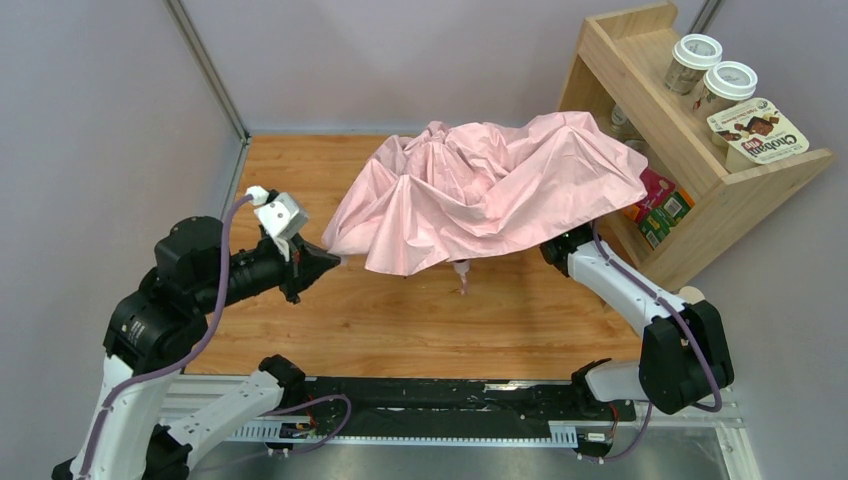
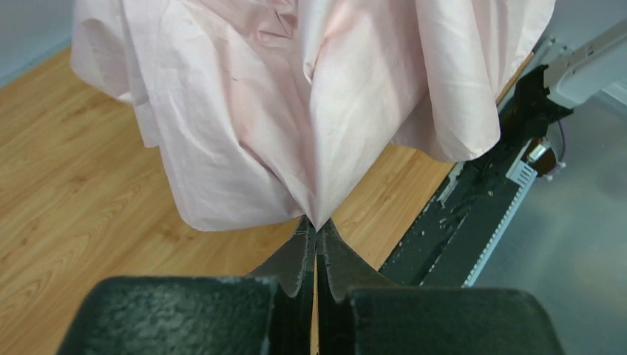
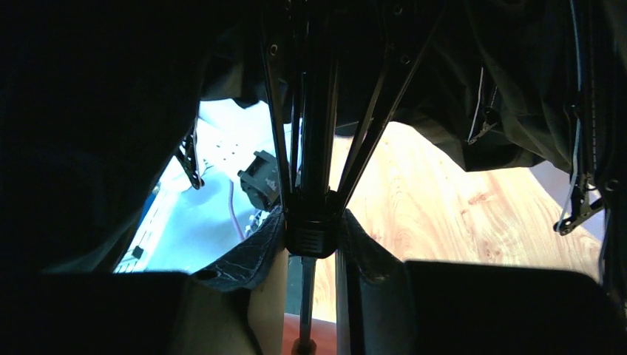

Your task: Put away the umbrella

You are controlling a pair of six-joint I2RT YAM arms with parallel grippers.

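The pale pink thin-fabric folding umbrella [image 1: 490, 190] is hanging half open over the wooden worktop [image 1: 400, 315]. The left end effector [image 2: 316, 238] is pinching a canopy tip [image 2: 316, 219] between its fingertips, I'm guessing to keep the fabric taut. The right end effector [image 3: 314, 242] is clamping the black runner [image 3: 313, 222] underneath, probably to collapse it.

The pale pink thin-fabric folding umbrella [image 1: 490, 190] hangs half-collapsed above the far middle of the wooden tabletop [image 1: 400, 320]. Its canopy is crumpled in loose seamed folds, its near-left corner tapers to a point, and dark metal ribs converge on the shaft underneath.
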